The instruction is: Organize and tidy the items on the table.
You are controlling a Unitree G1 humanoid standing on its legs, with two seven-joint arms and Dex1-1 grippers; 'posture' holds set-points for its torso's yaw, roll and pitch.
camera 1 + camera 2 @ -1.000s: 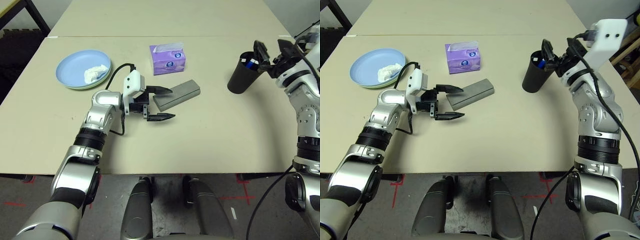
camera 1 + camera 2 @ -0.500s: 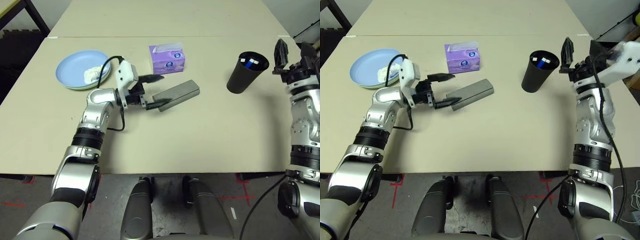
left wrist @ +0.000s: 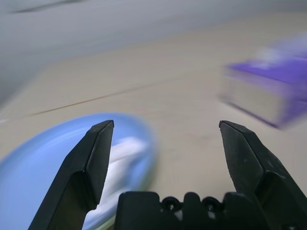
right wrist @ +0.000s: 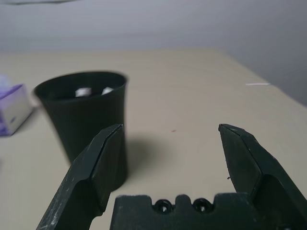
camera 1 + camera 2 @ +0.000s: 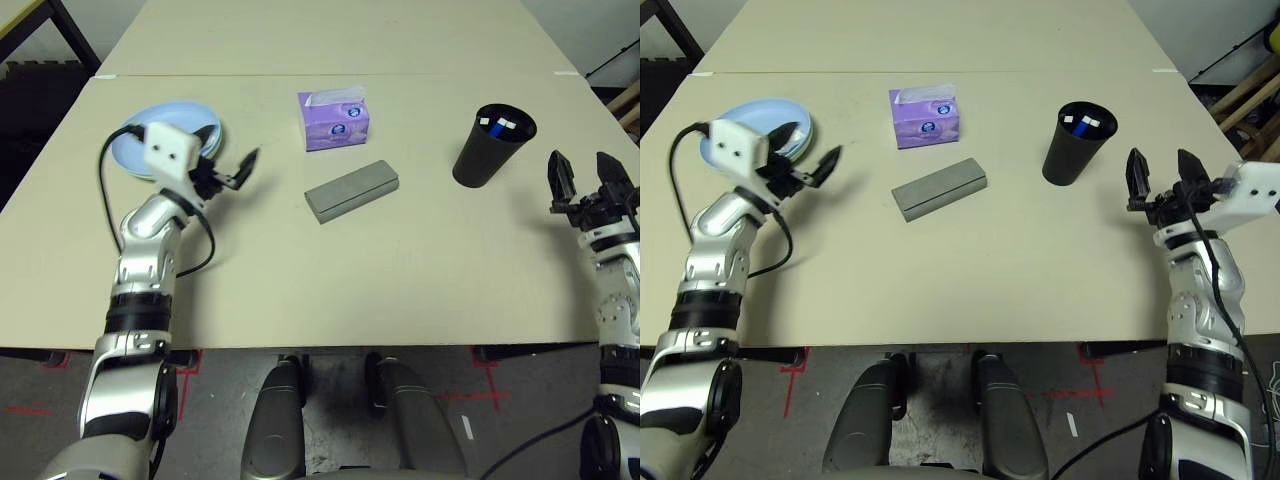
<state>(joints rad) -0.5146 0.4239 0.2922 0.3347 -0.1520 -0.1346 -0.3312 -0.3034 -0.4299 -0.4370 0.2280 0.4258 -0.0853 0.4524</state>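
A light blue plate (image 5: 128, 137) lies at the left of the table (image 5: 400, 270), and in the left wrist view a crumpled white tissue (image 3: 122, 151) rests in it. My left gripper (image 5: 228, 152) hovers open at the plate's right edge, holding nothing. A purple tissue box (image 5: 335, 120) stands mid-table, with the grey glasses case (image 5: 352, 190) lying just in front of it. To the right, a black cup (image 5: 492, 147) holds white and blue pens (image 5: 498, 123). My right gripper (image 5: 580, 172) is open and empty, to the right of the cup and nearer than it.
A seam line (image 5: 420, 74) crosses the table behind the items. Bare tabletop lies in front of the glasses case and between the case and the cup. The table's right edge is close to my right arm.
My left gripper pulled back left from the glasses case to the plate. My right gripper left the cup's rim and dropped toward the near right. The case and cup stay put.
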